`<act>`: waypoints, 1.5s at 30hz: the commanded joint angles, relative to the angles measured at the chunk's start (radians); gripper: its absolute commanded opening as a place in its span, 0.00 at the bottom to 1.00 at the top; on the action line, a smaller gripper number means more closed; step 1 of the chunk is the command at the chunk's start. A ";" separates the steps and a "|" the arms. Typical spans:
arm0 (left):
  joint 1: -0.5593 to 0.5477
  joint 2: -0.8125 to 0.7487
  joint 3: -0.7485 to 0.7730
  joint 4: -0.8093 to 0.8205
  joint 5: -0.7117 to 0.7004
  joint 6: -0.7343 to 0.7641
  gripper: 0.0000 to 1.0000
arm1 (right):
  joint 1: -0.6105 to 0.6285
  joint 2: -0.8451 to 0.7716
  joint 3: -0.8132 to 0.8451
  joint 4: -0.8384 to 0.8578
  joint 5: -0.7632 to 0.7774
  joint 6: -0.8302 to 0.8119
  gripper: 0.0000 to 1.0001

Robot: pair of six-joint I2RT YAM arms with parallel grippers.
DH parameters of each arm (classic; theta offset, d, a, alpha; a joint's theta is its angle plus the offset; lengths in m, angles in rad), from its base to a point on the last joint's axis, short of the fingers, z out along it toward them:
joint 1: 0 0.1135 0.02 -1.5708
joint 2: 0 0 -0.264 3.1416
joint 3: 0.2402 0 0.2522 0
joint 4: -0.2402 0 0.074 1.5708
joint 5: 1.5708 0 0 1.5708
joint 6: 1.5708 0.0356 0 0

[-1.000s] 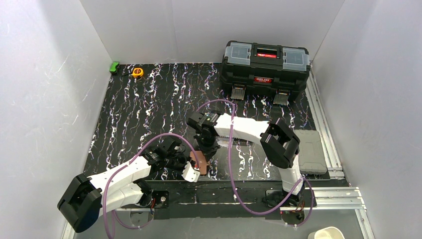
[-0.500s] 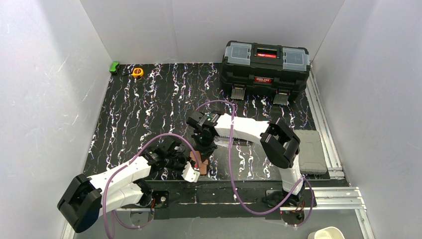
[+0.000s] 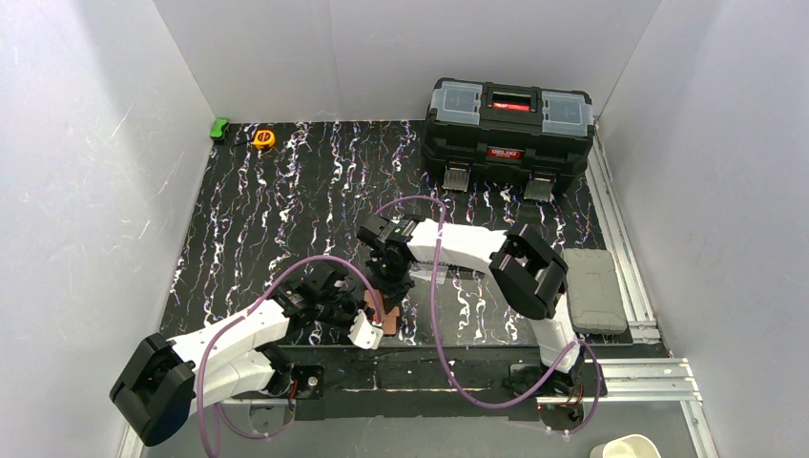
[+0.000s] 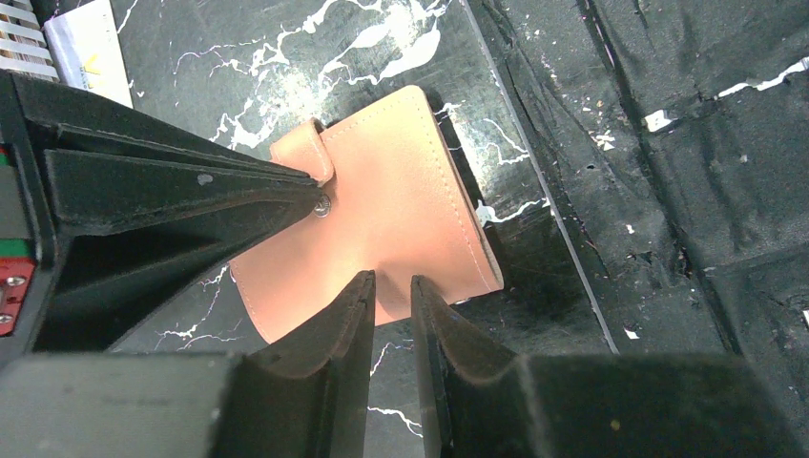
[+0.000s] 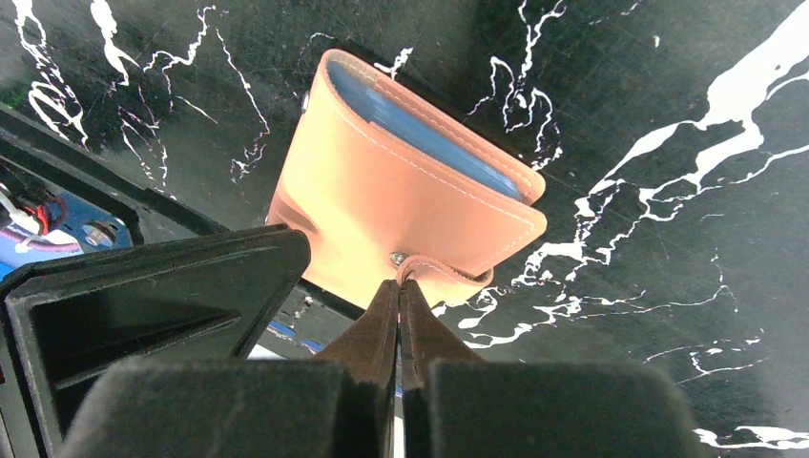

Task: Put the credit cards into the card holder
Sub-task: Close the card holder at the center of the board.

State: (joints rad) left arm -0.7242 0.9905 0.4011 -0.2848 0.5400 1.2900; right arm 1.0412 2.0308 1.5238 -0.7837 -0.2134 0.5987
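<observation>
The salmon-pink card holder (image 3: 381,309) lies folded shut on the black marbled mat close to its front edge. A light blue credit card (image 5: 429,134) shows edge-on inside the fold. My right gripper (image 5: 398,283) is shut, with its tips against the end of the snap tab (image 5: 448,270); whether the tab is pinched is not visible. My left gripper (image 4: 391,279) stands narrowly open, its tips over the holder's (image 4: 401,200) near edge with mat showing through the gap. A pale striped card (image 4: 86,43) lies on the mat beyond the right finger.
A black toolbox (image 3: 508,119) stands at the back right. An orange tape measure (image 3: 263,138) and a green object (image 3: 220,127) sit at the back left. A grey case (image 3: 593,289) lies on the mat's right side, beside the rail. The mat's front edge (image 4: 563,248) runs just beside the holder.
The right arm's elbow has shifted slightly left and its wrist has settled a little lower over the holder. The left arm and the holder have stayed put.
</observation>
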 commanded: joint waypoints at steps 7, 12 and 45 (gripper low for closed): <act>-0.005 -0.007 -0.005 -0.020 0.033 0.002 0.20 | -0.003 0.042 0.034 0.006 0.003 -0.007 0.01; -0.005 -0.008 -0.006 -0.020 0.038 0.001 0.19 | -0.003 0.053 0.045 0.006 0.006 -0.002 0.01; -0.013 -0.020 0.005 -0.028 0.040 0.006 0.19 | 0.075 0.224 0.184 -0.139 0.188 0.017 0.01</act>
State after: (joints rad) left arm -0.7292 0.9905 0.4011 -0.2844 0.5465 1.2942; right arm 1.0695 2.1509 1.7008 -0.9508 -0.1566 0.6037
